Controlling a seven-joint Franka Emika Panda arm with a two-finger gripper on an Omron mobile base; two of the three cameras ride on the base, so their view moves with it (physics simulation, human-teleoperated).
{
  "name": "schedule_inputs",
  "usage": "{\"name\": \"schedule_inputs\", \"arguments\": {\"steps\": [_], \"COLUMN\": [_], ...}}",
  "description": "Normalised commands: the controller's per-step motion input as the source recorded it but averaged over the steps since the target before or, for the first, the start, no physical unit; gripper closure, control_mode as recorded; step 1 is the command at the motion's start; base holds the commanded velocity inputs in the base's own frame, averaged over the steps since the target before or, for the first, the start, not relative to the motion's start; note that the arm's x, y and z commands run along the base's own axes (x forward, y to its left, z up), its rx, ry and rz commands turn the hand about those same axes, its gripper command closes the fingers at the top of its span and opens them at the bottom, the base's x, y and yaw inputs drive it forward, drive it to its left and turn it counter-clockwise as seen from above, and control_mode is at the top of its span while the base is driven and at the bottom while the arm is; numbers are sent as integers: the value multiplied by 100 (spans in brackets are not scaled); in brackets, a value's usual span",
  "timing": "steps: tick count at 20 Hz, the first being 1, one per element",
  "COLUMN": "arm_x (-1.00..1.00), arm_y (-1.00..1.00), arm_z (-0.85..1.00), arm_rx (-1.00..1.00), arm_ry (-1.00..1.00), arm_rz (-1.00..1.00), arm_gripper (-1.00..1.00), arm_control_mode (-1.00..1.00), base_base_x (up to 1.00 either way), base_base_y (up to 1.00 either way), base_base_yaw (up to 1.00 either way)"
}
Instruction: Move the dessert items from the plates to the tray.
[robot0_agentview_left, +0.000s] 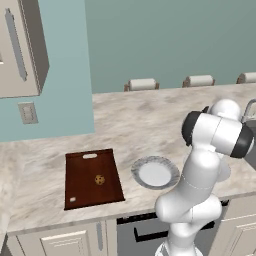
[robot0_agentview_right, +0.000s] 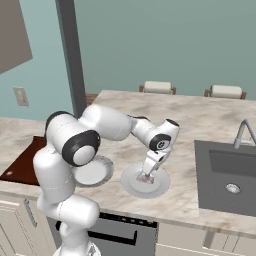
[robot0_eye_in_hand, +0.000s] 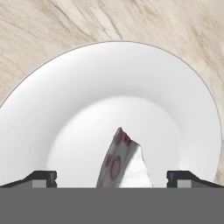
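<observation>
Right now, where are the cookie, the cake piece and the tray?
cookie (robot0_agentview_left: 100, 179): left base view, its centre, lying on the tray.
cake piece (robot0_eye_in_hand: 122, 164): hand view, its red-spotted side, on a plate.
tray (robot0_agentview_left: 82, 172): left base view, bare wooden floor left of the cookie.

Open worktop (robot0_agentview_left: 150, 115) behind the tray (robot0_agentview_left: 80, 175) and both plates, bare right back to the far edge. Tray mostly free — just a cookie (robot0_agentview_left: 100, 179) near its middle. Near plate (robot0_agentview_left: 155, 173) bare. On the plate (robot0_agentview_right: 131, 186) beside the sink (robot0_agentview_right: 225, 175), gripper (robot0_agentview_right: 146, 176) down with fingers spread either side of the cake piece (robot0_eye_in_hand: 122, 162) — room left on both flanks. Faucet (robot0_agentview_right: 243, 131) upright at the right.
</observation>
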Motion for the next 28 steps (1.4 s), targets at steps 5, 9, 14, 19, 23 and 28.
{"name": "schedule_inputs", "arguments": {"steps": [5, 9, 14, 19, 23, 28], "arm_x": [-1, 0, 0, 0, 0, 3], "arm_y": [0, 0, 0, 0, 0, 4], "arm_z": [-4, -7, -11, -20, -32, -9], "arm_rx": [0, 0, 0, 0, -1, 0], "arm_ry": [0, 0, -1, -5, -11, -11], "arm_rz": [0, 0, 0, 0, 0, 0], "arm_gripper": [-100, -100, -100, -100, -100, 100], "arm_control_mode": [-100, -100, -100, -100, -100, -100], "base_base_x": [0, 0, 0, 0, 0, 0], "base_base_y": [0, 0, 0, 0, 0, 0], "base_base_yaw": [0, 0, 0, 0, 0, 0]}}
